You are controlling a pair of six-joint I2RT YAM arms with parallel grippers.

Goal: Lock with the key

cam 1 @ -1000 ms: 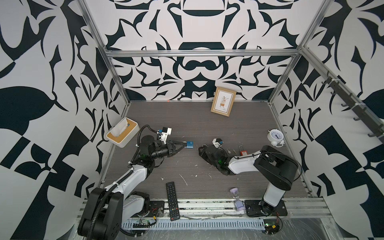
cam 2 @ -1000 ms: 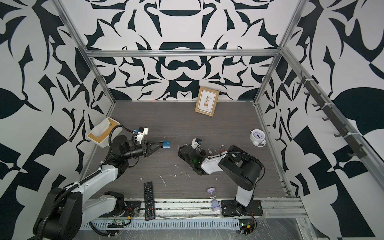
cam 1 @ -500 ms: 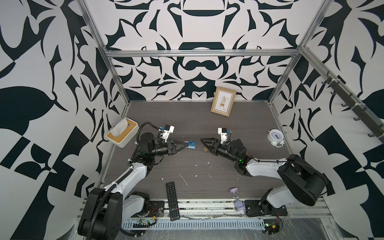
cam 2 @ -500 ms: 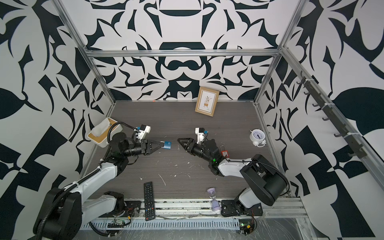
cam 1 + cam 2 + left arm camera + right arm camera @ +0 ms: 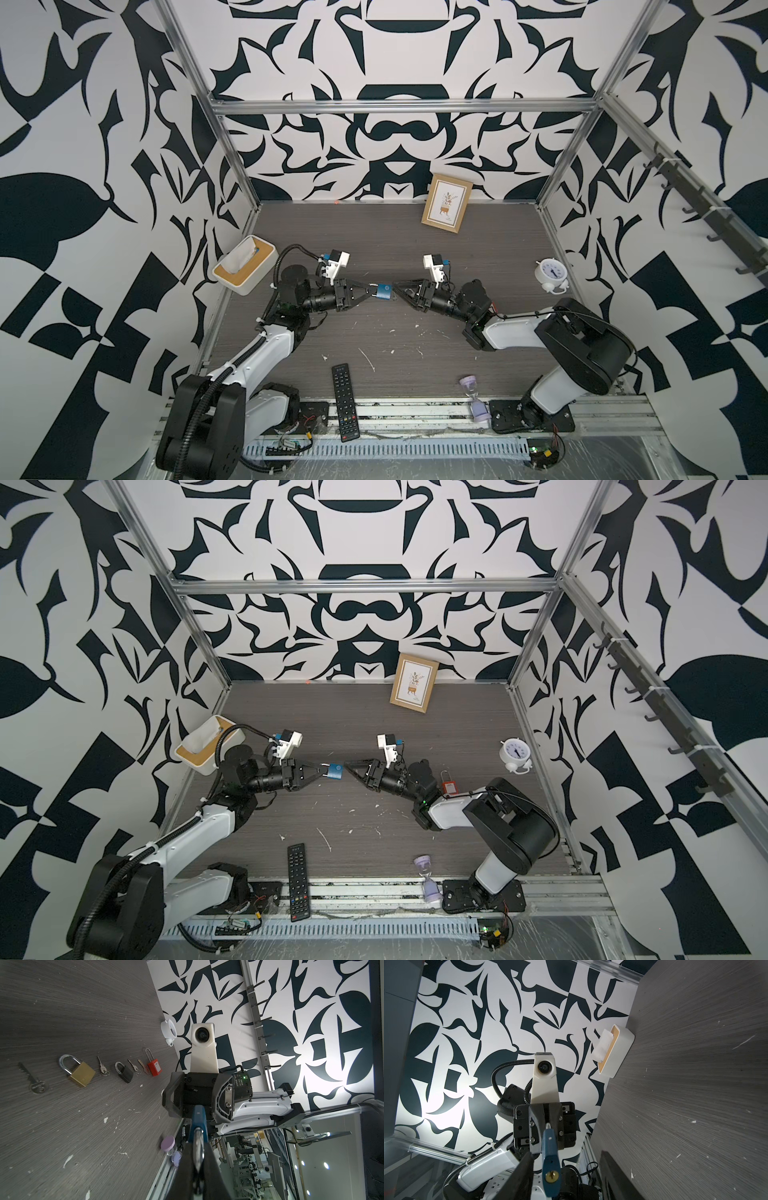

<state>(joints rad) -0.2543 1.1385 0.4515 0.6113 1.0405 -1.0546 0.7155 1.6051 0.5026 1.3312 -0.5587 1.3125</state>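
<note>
My left gripper (image 5: 368, 288) (image 5: 322, 769) (image 5: 197, 1159) is shut on the silver shackle of a blue padlock (image 5: 383, 291) (image 5: 334, 771) (image 5: 198, 1118), holding it above the table with its body pointing at the right arm. My right gripper (image 5: 395, 286) (image 5: 348, 766) (image 5: 564, 1153) faces it, open and holding nothing. In the right wrist view the blue padlock (image 5: 550, 1159) shows its brass keyhole between the spread fingers (image 5: 523, 1169). In the left wrist view a large key (image 5: 34, 1082) and three small keys (image 5: 102, 1067) lie on the table.
Gold padlock (image 5: 80, 1072), black padlock (image 5: 124, 1073) and red padlock (image 5: 153, 1066) (image 5: 448, 785) lie in a row with the keys. White alarm clock (image 5: 550, 274), tissue box (image 5: 245, 270), picture frame (image 5: 446, 208), remote (image 5: 345, 401) and purple hourglass (image 5: 476, 399) stand around the edges.
My right arm has lifted off the table and stretched toward the middle, bringing its open gripper up to the padlock's body. The left gripper has barely moved.
</note>
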